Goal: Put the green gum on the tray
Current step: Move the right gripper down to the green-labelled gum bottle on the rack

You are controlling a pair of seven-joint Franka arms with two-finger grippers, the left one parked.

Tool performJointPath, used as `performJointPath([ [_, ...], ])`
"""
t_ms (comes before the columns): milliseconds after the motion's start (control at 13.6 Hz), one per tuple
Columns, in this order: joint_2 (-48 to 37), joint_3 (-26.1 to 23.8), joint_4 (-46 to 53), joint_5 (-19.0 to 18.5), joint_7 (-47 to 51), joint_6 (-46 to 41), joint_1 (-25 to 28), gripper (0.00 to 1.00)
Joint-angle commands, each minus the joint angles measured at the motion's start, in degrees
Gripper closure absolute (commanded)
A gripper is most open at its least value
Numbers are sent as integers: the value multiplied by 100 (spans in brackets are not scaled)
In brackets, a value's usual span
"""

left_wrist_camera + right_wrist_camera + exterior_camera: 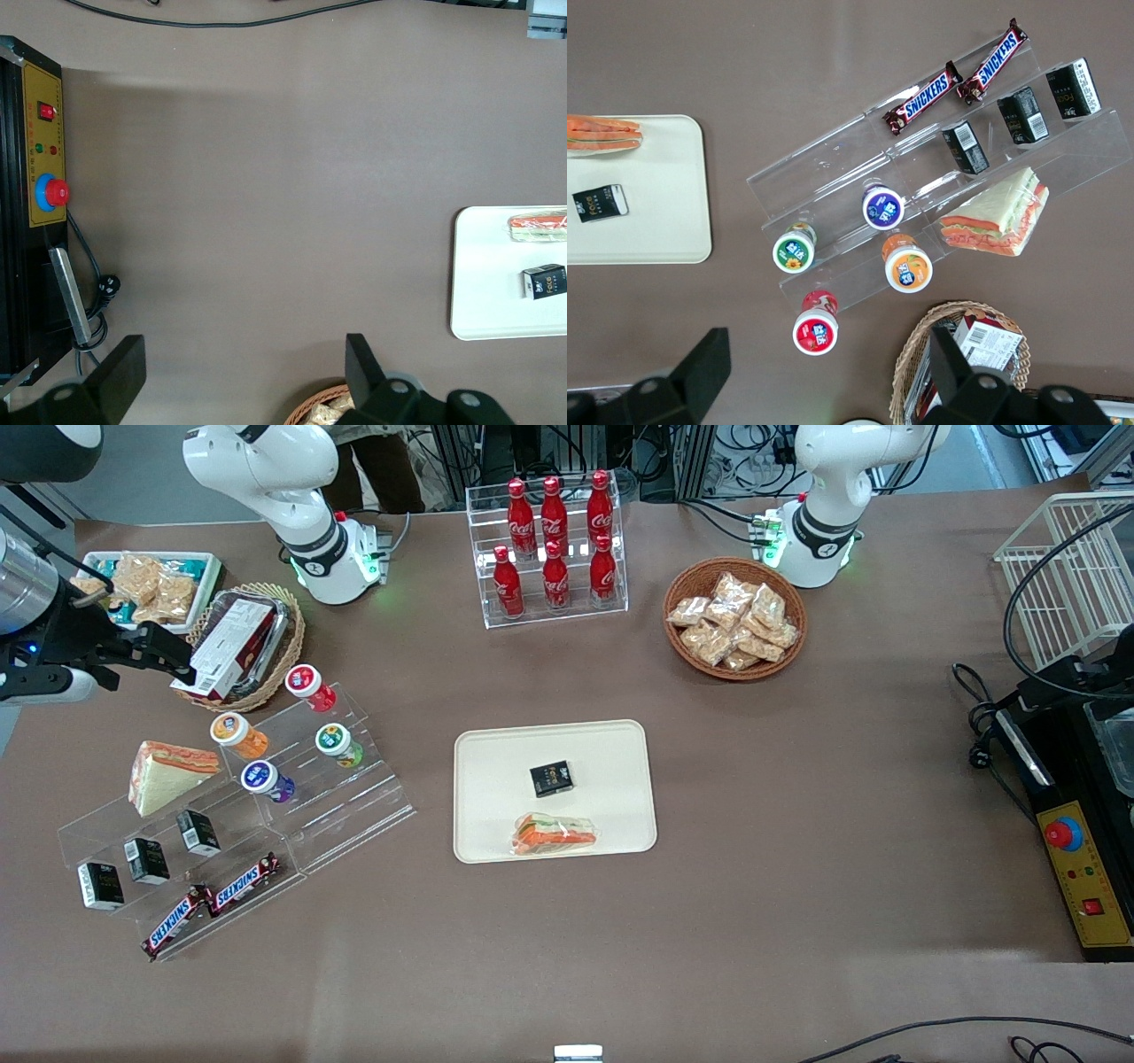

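Front view: green gum (337,743), white-lidded, on stand; tool (168,657) open above basket.

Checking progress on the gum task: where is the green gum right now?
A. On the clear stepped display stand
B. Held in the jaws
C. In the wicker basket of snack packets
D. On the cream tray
A: the green gum stands on the clear stepped stand among the other bottles, apart from the tray; the gripper hovers open near the boxed-goods basket.

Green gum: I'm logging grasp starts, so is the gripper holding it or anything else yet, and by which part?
Nothing is held. The gripper hangs open above the wicker basket, apart from the green gum on its acrylic step.
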State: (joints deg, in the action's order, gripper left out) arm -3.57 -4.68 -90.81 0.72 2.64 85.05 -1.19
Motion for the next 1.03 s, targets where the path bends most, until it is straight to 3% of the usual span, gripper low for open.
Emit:
performJointPath([
  [0,41,-7,55,7,35,-50,14,0],
  [587,111,-138,-357,33,-17,195,84,0],
  [954,-432,-331,-1980,192,-53,1528,93,0],
])
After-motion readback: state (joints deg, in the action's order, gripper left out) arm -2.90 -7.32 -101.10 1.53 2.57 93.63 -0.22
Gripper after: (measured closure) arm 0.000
